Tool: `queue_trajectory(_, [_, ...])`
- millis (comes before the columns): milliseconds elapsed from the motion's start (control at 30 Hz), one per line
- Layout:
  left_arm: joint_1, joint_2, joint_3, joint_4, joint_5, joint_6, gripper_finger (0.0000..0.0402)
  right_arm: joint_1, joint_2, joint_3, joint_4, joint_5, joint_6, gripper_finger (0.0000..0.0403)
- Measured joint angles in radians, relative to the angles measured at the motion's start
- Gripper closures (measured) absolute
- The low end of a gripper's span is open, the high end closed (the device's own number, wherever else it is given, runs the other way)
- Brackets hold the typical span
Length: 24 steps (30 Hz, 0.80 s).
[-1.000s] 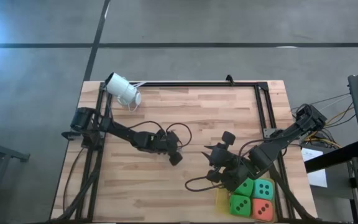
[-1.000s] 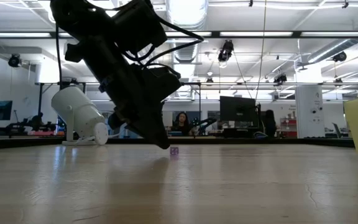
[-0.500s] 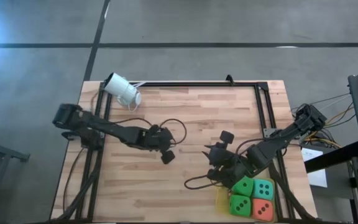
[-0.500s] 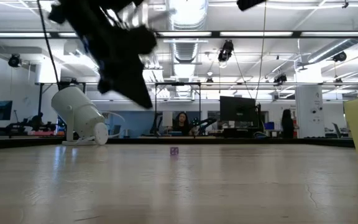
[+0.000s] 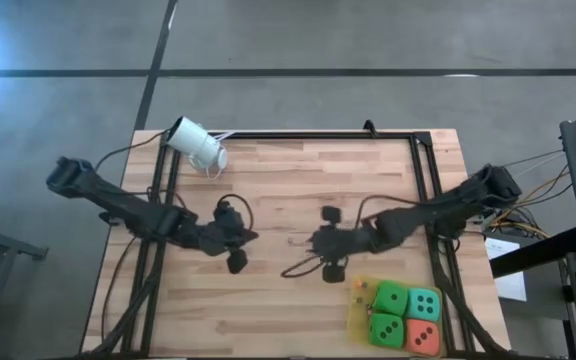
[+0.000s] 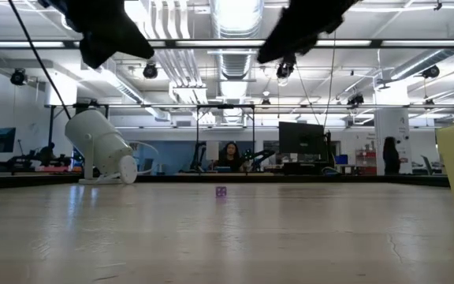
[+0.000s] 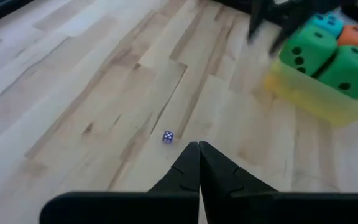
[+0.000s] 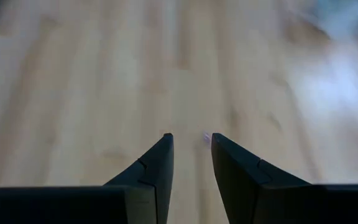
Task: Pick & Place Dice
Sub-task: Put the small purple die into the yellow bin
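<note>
1. Left gripper (image 5: 255, 237) is hovering over the wooden table (image 5: 298, 160), left of centre; fingers (image 7: 188, 163) are pressing together, gripping nothing.
2. Right gripper (image 5: 303, 240) is sitting near table centre, pointing toward the left one, the two close but apart. Its fingers (image 8: 160, 155) are standing a narrow gap apart (right wrist view shows only bare wood and a faint pale speck between the tips), carrying nothing.
3. All four dice are resting in a yellow translucent tray (image 5: 356, 316) at the table's near-right corner, packed in a two-by-two block and touching.
4. Two bright green dice: one (image 5: 391, 298) at the block's far-left, one (image 5: 386, 328) at its near-left. Teal die (image 5: 425, 303) is lying far-right, orange-red die (image 5: 423, 337) near-right.
5. Left wrist view is showing the same tray (image 7: 303, 98) with the dice poking above its rim.
6. Tiny purple die (image 7: 168, 137) is lying on bare wood just ahead of the left fingertips (also showing in the low view (image 6: 221, 192), mid-table).
7. White cylindrical camera (image 5: 198, 144) is lying at the far-left corner on the black frame (image 5: 313, 135).
8. Low view: both arms are hanging high, off the wood; a person is sitting at a monitor (image 6: 302, 140) in the room behind.
</note>
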Motion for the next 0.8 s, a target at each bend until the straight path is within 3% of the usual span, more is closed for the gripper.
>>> queue_trajectory(100, [-0.013, -0.027, -0.016, 0.000, -0.016, -0.021, 0.0399, -0.063, 0.001, -0.083, 0.223, -0.192, -0.157, 0.0298])
queue_trajectory(167, [-0.014, -0.036, -0.021, 0.001, -0.017, -0.022, 0.0399, -0.095, 0.001, -0.123, 0.294, -0.233, -0.210, 0.0298])
queue_trajectory(533, [-0.014, -0.035, -0.024, 0.009, -0.020, -0.026, 0.0399, -0.166, 0.009, -0.236, 0.435, -0.227, -0.215, 0.0298])
queue_trajectory(800, [-0.014, -0.035, -0.024, 0.012, -0.032, -0.040, 0.0399, -0.184, 0.189, -0.149, 0.445, -0.238, -0.267, 0.0298])
